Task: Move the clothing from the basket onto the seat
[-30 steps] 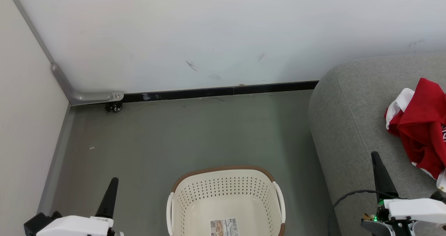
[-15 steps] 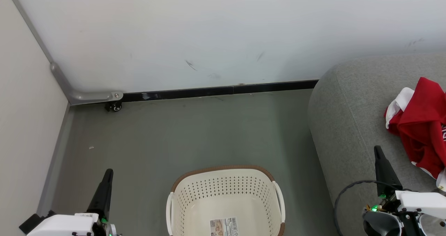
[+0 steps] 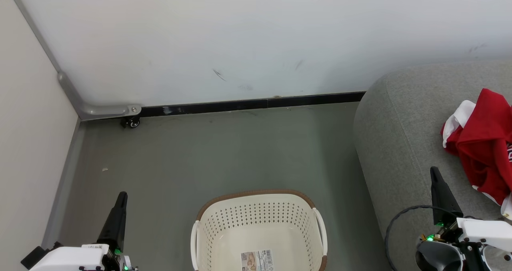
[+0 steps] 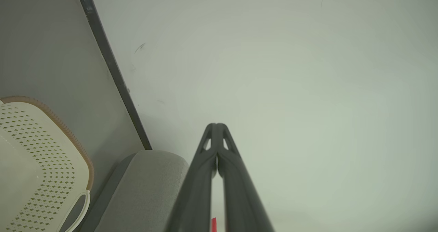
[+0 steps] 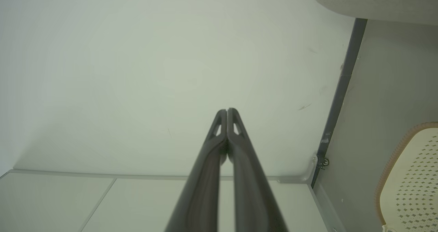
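The red clothing (image 3: 486, 143) with white trim lies bunched on the grey seat (image 3: 400, 143) at the right edge of the head view. The cream basket (image 3: 224, 223) with a brown rim stands on the floor at the bottom centre, holding nothing but a label sticker (image 3: 258, 261). My left gripper (image 3: 121, 195) is shut and points up at the lower left, well left of the basket. Shut as well, my right gripper (image 3: 433, 170) rises over the seat's front part, left of the clothing. Both wrist views show the shut gripper, left (image 4: 216, 125) and right (image 5: 227, 110), against the wall.
A white wall with a black baseboard (image 3: 248, 104) closes the far side. A pale panel (image 3: 28, 143) on a small caster (image 3: 132, 123) bounds the left. Grey floor (image 3: 220, 151) lies between basket and wall. A black cable (image 3: 400, 219) loops by the right wrist.
Both grippers have risen a little in the head view, the left one also shifting slightly left. Clothing, basket and seat stay where they were.
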Robot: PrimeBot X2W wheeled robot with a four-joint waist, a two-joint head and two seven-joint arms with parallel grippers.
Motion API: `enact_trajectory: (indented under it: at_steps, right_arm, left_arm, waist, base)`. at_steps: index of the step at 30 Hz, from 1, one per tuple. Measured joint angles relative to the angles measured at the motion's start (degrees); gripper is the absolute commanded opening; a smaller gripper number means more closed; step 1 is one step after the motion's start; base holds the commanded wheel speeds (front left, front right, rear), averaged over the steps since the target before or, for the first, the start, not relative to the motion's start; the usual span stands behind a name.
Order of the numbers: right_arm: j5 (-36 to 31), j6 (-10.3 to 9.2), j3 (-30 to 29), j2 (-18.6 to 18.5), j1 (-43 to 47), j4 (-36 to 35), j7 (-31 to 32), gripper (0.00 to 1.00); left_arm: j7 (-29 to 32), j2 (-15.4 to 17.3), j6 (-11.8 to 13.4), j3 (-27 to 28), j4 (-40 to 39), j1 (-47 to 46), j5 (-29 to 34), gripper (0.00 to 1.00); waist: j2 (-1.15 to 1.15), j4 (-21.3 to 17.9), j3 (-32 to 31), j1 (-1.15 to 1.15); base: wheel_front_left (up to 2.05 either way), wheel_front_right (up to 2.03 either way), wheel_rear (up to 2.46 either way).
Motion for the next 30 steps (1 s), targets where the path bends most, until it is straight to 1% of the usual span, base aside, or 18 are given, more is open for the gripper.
enact_trajectory:
  at_steps: [30]
  right_arm:
    - [-0.02,0.0,-0.25,0.01,-0.64,0.14,0.41,0.0]
  left_arm:
    - [0.42,-0.01,-0.27,0.09,0.8,-0.17,0.0,0.0]
  waist:
    - [0.0,0.0,-0.01,-0.01]
  base:
    - [0.0,0.0,0.0]
